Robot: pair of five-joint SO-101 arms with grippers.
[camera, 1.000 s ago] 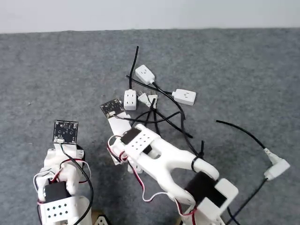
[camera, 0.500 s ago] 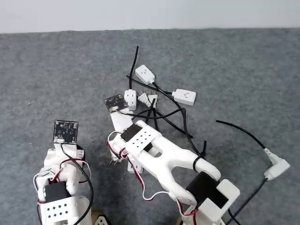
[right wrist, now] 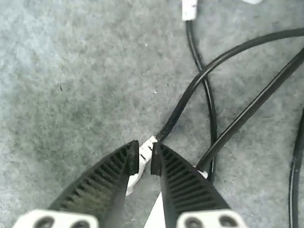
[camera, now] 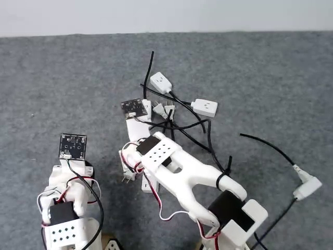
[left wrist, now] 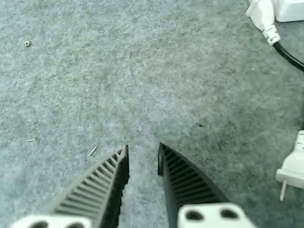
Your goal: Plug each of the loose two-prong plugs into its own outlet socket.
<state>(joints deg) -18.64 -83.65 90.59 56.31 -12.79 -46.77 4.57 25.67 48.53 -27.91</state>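
The plug (right wrist: 145,153) at the right claw (right wrist: 145,145) is white, with a black cord (right wrist: 180,107) running out of it. The jaws are closed to a narrow slit and do not grip the plug between their tips, low over the grey counter (right wrist: 61,61). In the high view that spot lies under the right arm (camera: 182,174), just short of the sockets.

Four white outlet sockets show from above. The far socket (camera: 161,82) and the side socket (camera: 204,107) lie uncovered. The near socket (camera: 147,108) is partly covered by the right arm's camera board (camera: 132,108), and the fourth lies beside that arm. Three more loose plugs lie on the counter. Two small plugs, one (camera: 157,110) touching the other (camera: 169,111), sit just beside the near socket. An angled plug (camera: 307,186) lies well apart from them.

Since a second ago the right arm has pushed forward toward the sockets, so its camera board now overlaps the near socket. The cord loop (camera: 208,122) has been dragged along with it. The left arm (camera: 67,208) has not moved.

The left claw (left wrist: 142,148) is a little open with nothing between its jaws, and it sits over bare counter. A tangle of black cords (camera: 179,129) crosses between the right arm and the sockets. A tiny screw (left wrist: 27,43) and two metal slivers (left wrist: 92,151) lie ahead of the left claw.
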